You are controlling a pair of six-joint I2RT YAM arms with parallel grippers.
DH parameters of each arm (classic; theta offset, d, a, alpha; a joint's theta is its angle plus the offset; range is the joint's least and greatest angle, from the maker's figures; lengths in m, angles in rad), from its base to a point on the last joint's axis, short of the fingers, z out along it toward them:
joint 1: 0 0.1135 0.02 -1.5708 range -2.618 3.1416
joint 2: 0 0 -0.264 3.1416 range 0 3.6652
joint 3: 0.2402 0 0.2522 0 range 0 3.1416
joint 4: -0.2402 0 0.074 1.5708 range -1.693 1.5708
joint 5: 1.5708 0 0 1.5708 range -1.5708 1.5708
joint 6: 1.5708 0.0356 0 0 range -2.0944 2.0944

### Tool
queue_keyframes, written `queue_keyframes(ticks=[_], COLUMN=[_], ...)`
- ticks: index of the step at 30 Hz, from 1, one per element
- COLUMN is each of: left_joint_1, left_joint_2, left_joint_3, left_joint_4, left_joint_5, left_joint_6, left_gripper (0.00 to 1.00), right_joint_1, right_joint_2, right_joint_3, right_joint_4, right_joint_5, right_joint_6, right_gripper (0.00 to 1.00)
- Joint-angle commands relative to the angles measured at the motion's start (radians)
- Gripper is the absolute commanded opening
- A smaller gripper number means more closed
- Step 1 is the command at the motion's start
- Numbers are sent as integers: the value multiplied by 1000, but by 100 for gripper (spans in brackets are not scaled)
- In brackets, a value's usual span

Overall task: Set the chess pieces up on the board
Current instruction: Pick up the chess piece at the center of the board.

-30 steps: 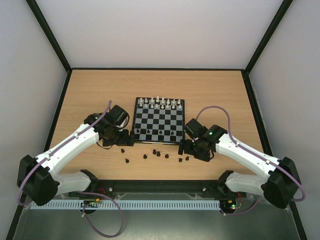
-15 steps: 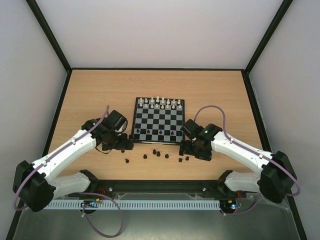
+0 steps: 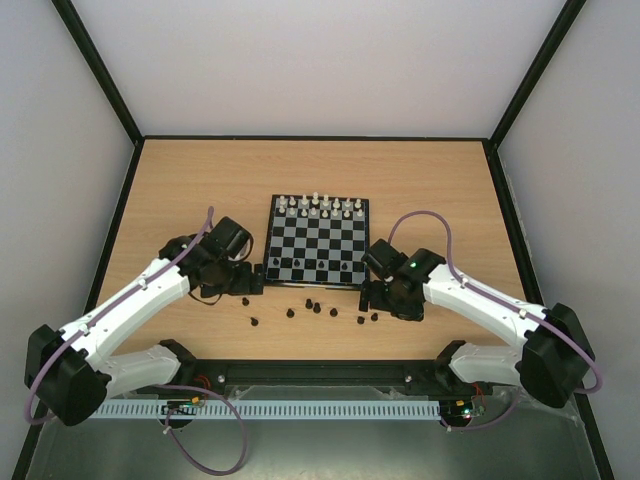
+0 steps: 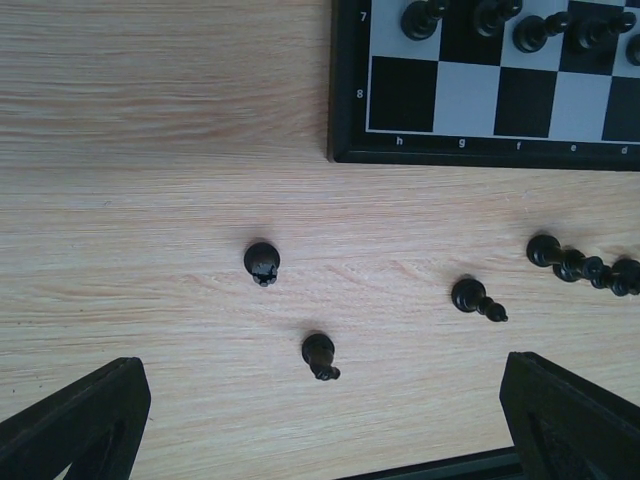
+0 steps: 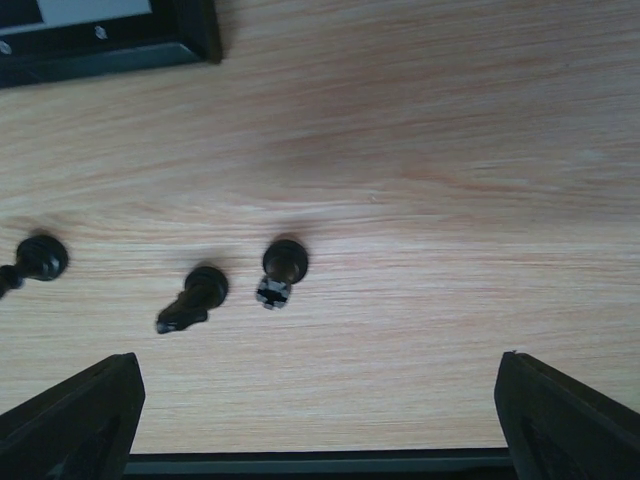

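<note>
board (image 3: 317, 240) flat mid-table, thin dark rim, black and pale checks | white pieces (image 3: 322, 206) line its far edge | loose black pieces (image 3: 316, 308), small and round-headed, on pale wood-grain table (image 3: 440, 190) just off its near edge | left gripper (image 4: 320, 420) jaws wide, holding nothing | right gripper (image 5: 320, 425) jaws wide, holding nothing

black pieces (image 3: 312, 305) before board (image 3: 316, 243), far side open (seemingly)

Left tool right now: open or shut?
Open. In the left wrist view the left tool has its fingers spread to opposite frame corners, only table and loose black pieces between them.
</note>
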State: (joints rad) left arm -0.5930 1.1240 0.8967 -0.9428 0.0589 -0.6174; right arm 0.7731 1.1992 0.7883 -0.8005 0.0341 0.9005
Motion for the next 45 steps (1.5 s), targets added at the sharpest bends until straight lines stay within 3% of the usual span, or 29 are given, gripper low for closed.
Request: queue_keyframes(ticks=[1,7,20,34,40,45], left_joint_1=[14,14,14,14,13,15], left_joint_2=[-21,5,36,82,100,111], left_joint_3=[-52,-75,-94,-33,-34,-33], left_joint_4=[33,101,113,121,138,147], left_joint_5=[17,38,10,2,5,8], left_joint_6=[12,14,28,28,31,29], left_gripper=[99,99,99,99,99,99], right_joint_1=[3,3,3,2,2,3], right_joint_2=[-58,-17,125,208,265,279], right_joint_3=[-63,-51,20,-10,4,11], right_joint_4=[4,43,36,94,97,100], right_joint_5=[17,12,20,-23,-12,-16], right_joint_6=[-8,-37,-113,-130,-135,-135], right_gripper=[95,72,45,41,33,20])
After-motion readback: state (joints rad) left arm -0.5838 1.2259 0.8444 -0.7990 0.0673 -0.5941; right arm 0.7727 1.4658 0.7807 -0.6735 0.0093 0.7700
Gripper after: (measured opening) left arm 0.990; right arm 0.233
